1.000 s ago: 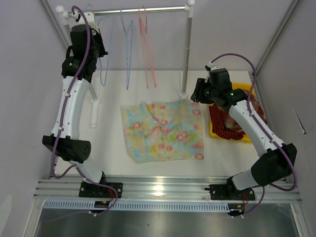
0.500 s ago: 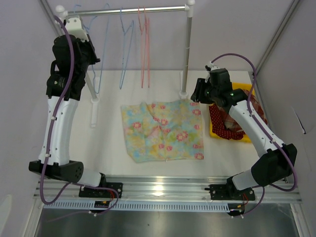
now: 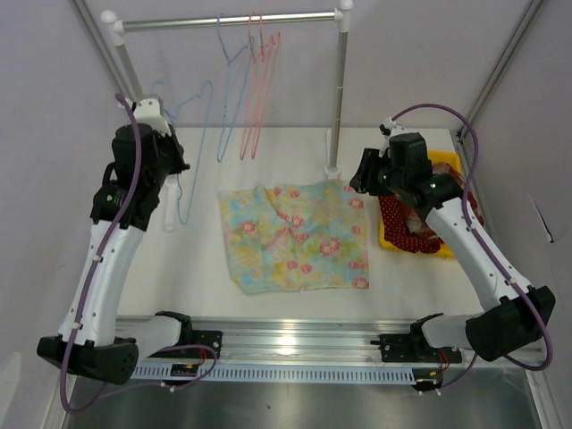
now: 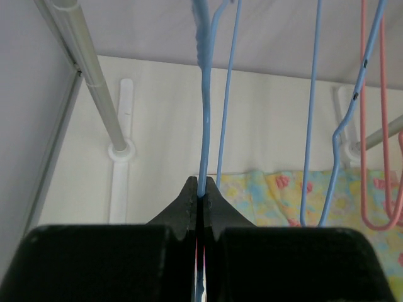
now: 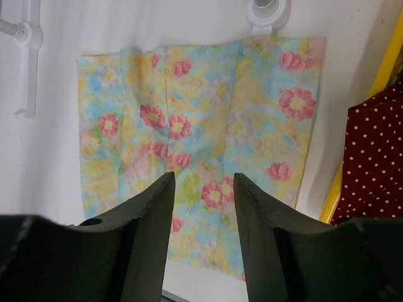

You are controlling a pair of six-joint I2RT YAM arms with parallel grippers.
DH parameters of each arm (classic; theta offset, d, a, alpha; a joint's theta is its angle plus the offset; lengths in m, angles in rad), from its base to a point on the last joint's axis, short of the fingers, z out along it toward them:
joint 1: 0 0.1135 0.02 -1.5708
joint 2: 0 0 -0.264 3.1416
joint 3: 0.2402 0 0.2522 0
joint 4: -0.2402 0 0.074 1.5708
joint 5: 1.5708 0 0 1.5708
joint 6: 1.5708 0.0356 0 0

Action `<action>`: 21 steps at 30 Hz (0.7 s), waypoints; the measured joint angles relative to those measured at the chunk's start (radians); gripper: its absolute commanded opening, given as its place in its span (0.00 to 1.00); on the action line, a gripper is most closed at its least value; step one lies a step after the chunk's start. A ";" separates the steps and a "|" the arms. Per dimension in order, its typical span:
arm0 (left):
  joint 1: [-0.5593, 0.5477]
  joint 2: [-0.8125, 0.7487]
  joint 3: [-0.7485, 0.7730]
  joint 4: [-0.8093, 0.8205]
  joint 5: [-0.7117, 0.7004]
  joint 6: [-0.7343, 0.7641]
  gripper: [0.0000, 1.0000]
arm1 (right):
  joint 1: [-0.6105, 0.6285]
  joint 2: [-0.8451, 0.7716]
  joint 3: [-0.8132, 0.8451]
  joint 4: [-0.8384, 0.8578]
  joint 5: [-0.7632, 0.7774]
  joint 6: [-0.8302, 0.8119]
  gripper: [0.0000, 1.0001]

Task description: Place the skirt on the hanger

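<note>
The floral skirt (image 3: pixel 295 237) lies flat on the white table, also in the right wrist view (image 5: pixel 201 113) and at the lower right of the left wrist view (image 4: pixel 277 192). My left gripper (image 3: pixel 172 165) is shut on a light blue wire hanger (image 3: pixel 198 147), off the rail and held left of the skirt. In the left wrist view the hanger wire (image 4: pixel 203 126) runs up from between the closed fingertips (image 4: pixel 200 185). My right gripper (image 3: pixel 362 174) is open and empty, hovering above the skirt's right half (image 5: pixel 203 182).
The clothes rail (image 3: pixel 232 18) at the back holds a blue hanger (image 3: pixel 234 89) and pink hangers (image 3: pixel 259 89), all tilted. The rack's right post (image 3: pixel 338 98) stands just behind the skirt. A yellow bin (image 3: pixel 447 161) with red dotted cloth (image 3: pixel 407 223) sits on the right.
My left arm has come down and forward, taking the blue hanger off the rail to the skirt's left. The hangers left on the rail swing. My right arm shifted slightly right.
</note>
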 measured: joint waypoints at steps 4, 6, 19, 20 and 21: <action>-0.026 -0.123 -0.179 0.008 0.043 -0.056 0.00 | 0.018 -0.048 -0.031 -0.013 0.014 0.007 0.49; -0.043 -0.181 -0.259 0.000 0.073 -0.080 0.00 | 0.034 -0.070 -0.048 -0.024 0.023 0.010 0.49; -0.332 -0.319 -0.600 0.051 0.378 -0.164 0.00 | 0.143 -0.216 -0.195 -0.076 0.081 0.070 0.49; -0.380 -0.308 -0.610 0.062 0.386 -0.171 0.00 | 0.153 -0.224 -0.206 -0.077 0.093 0.075 0.48; -0.426 -0.293 -0.616 0.070 0.391 -0.177 0.00 | 0.161 -0.230 -0.218 -0.079 0.103 0.079 0.48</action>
